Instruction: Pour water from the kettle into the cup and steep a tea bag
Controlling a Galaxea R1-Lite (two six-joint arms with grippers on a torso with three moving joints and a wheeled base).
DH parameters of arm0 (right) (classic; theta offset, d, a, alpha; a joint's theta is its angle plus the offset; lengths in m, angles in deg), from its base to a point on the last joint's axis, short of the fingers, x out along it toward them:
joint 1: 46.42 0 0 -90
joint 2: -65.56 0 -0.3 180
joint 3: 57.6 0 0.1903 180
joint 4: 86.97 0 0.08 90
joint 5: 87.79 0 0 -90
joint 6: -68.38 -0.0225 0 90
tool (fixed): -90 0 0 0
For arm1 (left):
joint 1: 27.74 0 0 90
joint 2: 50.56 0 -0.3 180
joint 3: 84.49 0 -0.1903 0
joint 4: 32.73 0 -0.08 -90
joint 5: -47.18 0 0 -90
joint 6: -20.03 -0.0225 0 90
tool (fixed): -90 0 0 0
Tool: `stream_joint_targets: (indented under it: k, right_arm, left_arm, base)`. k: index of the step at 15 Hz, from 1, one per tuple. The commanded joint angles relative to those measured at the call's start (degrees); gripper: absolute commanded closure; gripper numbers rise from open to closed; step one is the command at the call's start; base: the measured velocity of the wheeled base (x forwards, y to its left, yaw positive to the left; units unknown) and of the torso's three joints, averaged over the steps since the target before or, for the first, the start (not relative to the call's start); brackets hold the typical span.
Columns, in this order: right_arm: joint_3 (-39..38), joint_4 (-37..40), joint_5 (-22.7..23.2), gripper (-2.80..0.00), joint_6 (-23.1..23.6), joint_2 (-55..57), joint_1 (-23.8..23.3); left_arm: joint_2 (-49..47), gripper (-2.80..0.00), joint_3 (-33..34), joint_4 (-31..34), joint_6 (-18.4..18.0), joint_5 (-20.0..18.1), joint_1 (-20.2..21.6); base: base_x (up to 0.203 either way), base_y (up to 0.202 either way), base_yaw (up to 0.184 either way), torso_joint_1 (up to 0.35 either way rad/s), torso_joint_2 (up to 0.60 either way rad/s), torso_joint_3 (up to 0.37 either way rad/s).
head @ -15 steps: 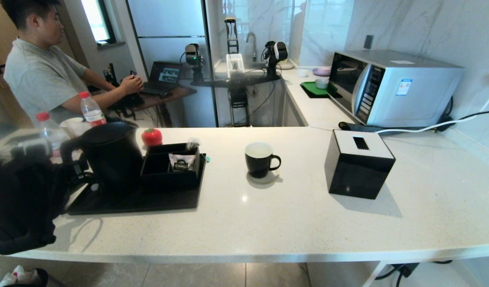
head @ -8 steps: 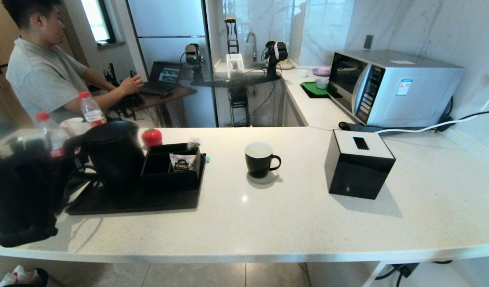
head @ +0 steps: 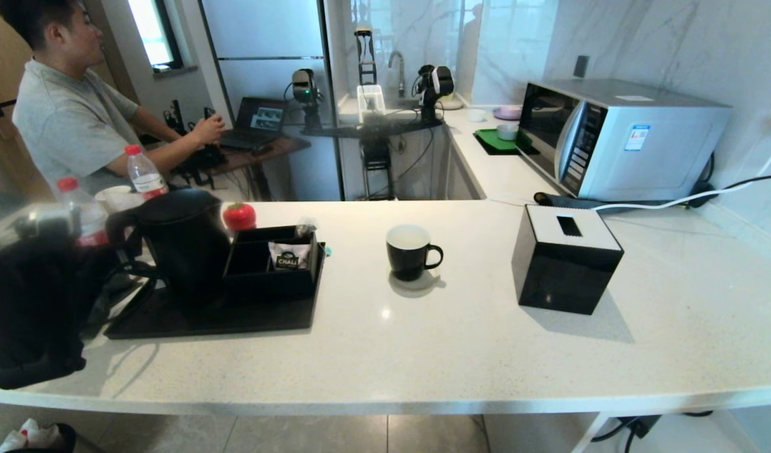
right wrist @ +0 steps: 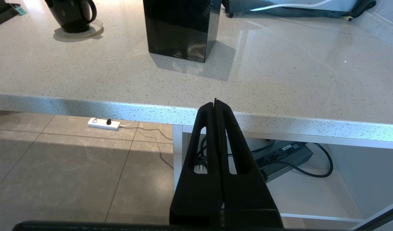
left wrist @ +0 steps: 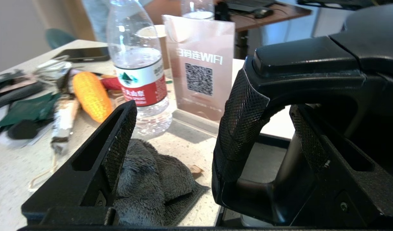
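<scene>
The matte-black kettle (head: 184, 245) stands on the black tray (head: 247, 321) at the left. My left gripper (head: 112, 255) is open, and the kettle's loop handle (left wrist: 241, 128) sits between its fingers (left wrist: 119, 141), nearer the inner one. The black cup (head: 409, 251), white inside, stands on a coaster at mid-counter, its handle pointing right. The tea bag (head: 304, 226) rests on the organizer's far corner, and its teal tag (head: 328, 251) lies beside the tray. My right gripper (right wrist: 215, 102) is shut on nothing and hangs above counter height near the front edge, out of the head view.
A black organizer (head: 269, 267) holds a CHALI sachet (head: 289, 257). Red-capped bottles (head: 145, 173), a red tomato (head: 239, 216), a grey cloth (left wrist: 151, 179) and a WiFi sign (left wrist: 199, 70) crowd the kettle's left and back. A black tissue box (head: 565, 261) and a microwave (head: 618, 135) stand to the right.
My left arm has pushed forward, bringing its open fingers around the kettle handle. The kettle has shifted slightly to the right on the tray. The right arm has not moved.
</scene>
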Motion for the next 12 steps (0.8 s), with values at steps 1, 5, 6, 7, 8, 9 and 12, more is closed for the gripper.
stream_joint_targets:
  k: [1,5,6,7,8,9,12]
  right_arm:
    - [0.00,0.00,0.03,0.00,0.07,0.07,0.02]
    - [0.00,0.00,0.03,0.00,0.07,0.07,0.02]
    - [0.00,0.00,0.03,0.00,0.07,0.07,0.02]
    - [0.00,0.00,0.03,0.00,0.07,0.07,0.02]
    - [0.00,0.00,0.03,0.00,0.07,0.07,0.02]
    - [0.00,0.00,0.03,0.00,0.07,0.07,0.02]
    - [0.00,0.00,0.03,0.00,0.07,0.07,0.02]
  left_arm:
    - [-0.13,-2.80,0.24,-2.74,-0.02,-3.50,1.37]
    - [-1.43,-2.80,-0.24,-2.74,-0.30,-9.51,3.96]
    - [-1.62,-2.80,-0.70,-2.74,-0.44,-9.73,4.16]
    - [-1.95,-2.80,-1.29,-2.74,-0.51,-9.82,4.33]
    - [-2.13,-2.80,-2.10,-2.74,-0.54,-9.83,4.39]
    - [-2.47,-2.80,-3.03,-2.74,-0.55,-9.83,4.40]
    - [-3.54,-2.80,-6.24,-2.74,-0.75,-9.91,4.40]
  base:
    - [0.000,0.000,0.000,0.000,0.00,0.000]
    - [0.000,0.000,0.000,0.000,0.00,0.000]
    - [0.000,0.000,0.000,0.000,0.00,0.000]
    - [0.000,0.000,0.000,0.000,0.00,0.000]
    - [0.000,0.000,0.000,0.000,0.00,0.000]
    - [0.000,0.000,0.000,0.000,0.00,0.000]
    - [0.000,0.000,0.000,0.000,0.00,0.000]
